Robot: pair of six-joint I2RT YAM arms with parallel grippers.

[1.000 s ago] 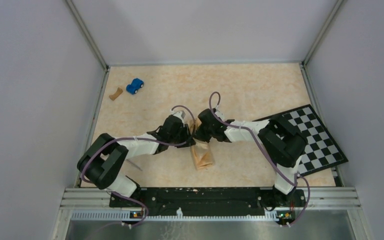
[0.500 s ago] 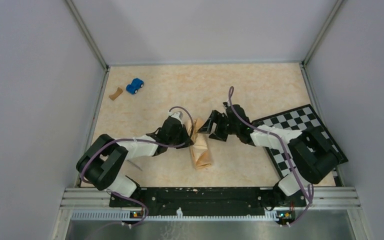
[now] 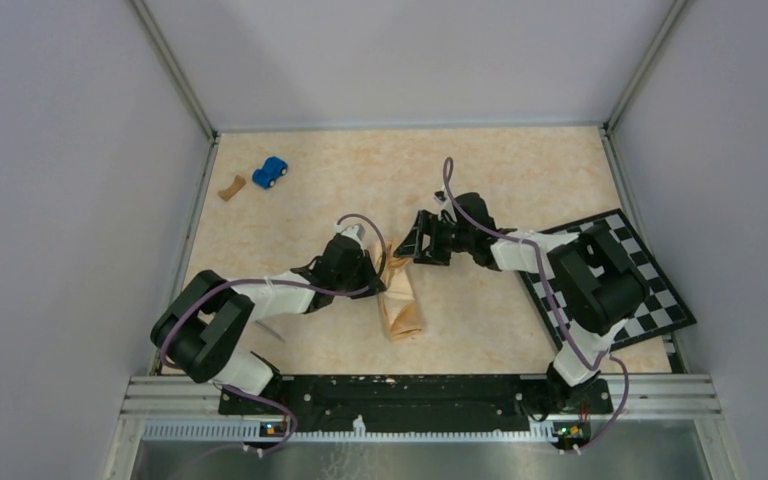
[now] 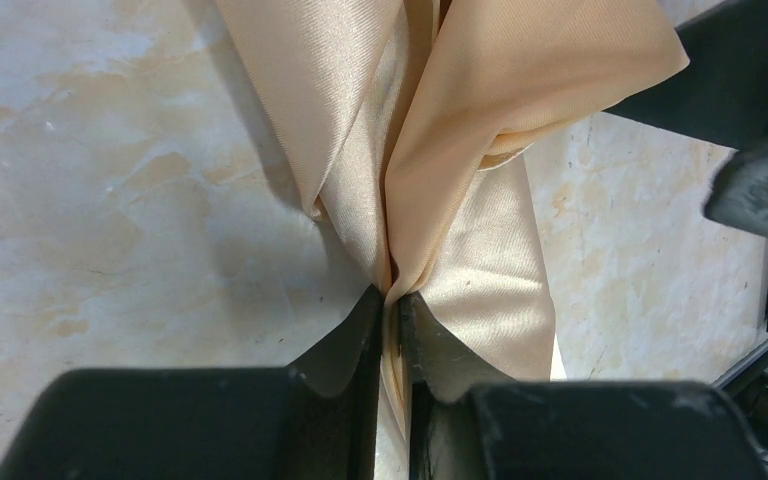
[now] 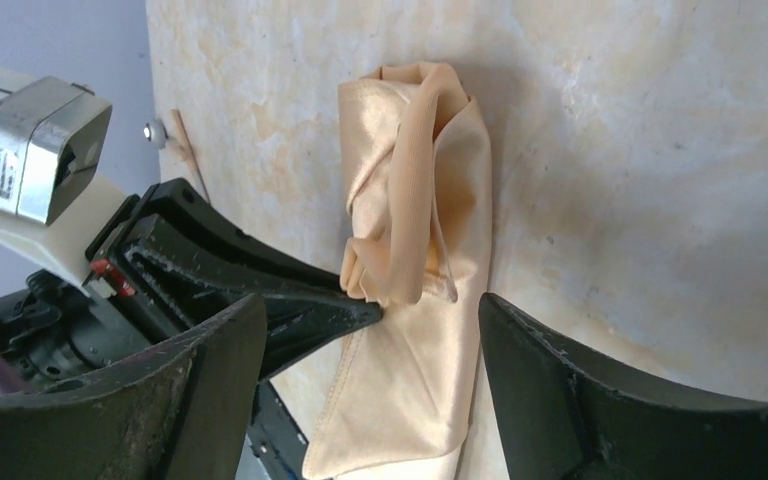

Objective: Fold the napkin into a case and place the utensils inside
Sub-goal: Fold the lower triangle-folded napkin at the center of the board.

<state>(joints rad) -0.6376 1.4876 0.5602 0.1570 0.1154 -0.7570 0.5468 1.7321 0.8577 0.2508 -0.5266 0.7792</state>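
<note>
Here, your left pincer is pinched tight on a raised pleat of the napkin, likely to hold the fold together. Your right pincer stands wide apart just beyond it, gripping nothing. The napkin lies as a narrow, bunched strip in the middle of the worktop, between both arms, with no cutlery showing in it.

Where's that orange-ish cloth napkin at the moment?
In the top view, the napkin lies bunched near the middle of the table, pinched by the left gripper, with the open right gripper just beyond it.
</note>
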